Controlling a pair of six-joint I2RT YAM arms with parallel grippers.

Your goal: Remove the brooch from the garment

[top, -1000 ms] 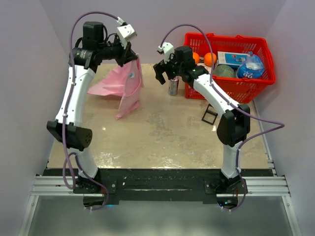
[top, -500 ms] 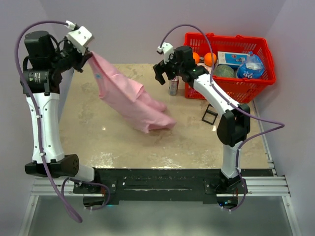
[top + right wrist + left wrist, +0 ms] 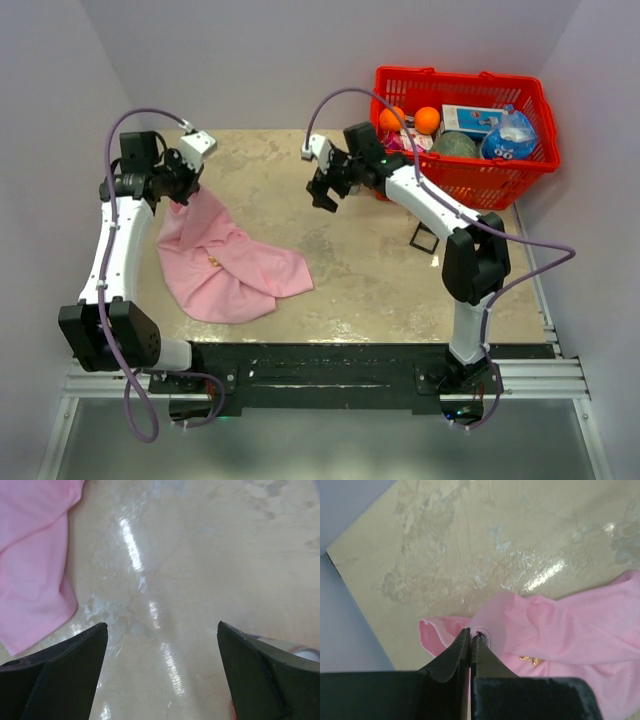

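Left gripper [image 3: 471, 632] is clamped on a raised fold of the garment [image 3: 230, 265], jaws pressed together with pink cloth pinched at the tips. Right gripper [image 3: 161, 625] has jaws wide apart, nothing between them, only bare table [image 3: 360, 290] below.

Hard to see:
- The brooch [image 3: 530, 659] is a tiny golden speck on the pink cloth just near-right of the pinch. Its shape is too small to read, and I cannot tell how it is fastened.
- The left wrist view cuts the garment off at the right and bottom edges.
- The right wrist view catches only a corner of it at the left.
- A whitish-and-red sliver behind the right finger there is too cut off to name.
- The right arm covers part of the near-left side of the red basket [image 3: 500, 175].

Surface and room:
- The tabletop is beige, mottled and glossy with glare streaks. A black rail runs along the near edge, with plain lavender walls around.
- The garment lies crumpled on the near-left part of the table, with its far end lifted by the grip.
- A small black square frame [image 3: 425, 237] lies right of centre.
- The basket is in the far right corner, holding two oranges [image 3: 427, 118], a box and a bag.

Arms:
- The left arm rises from its near base along the left side, elbow near, wrist bent down onto the cloth.
- The right arm reaches far and left, its gripper hovering mid-table, well apart from the garment.
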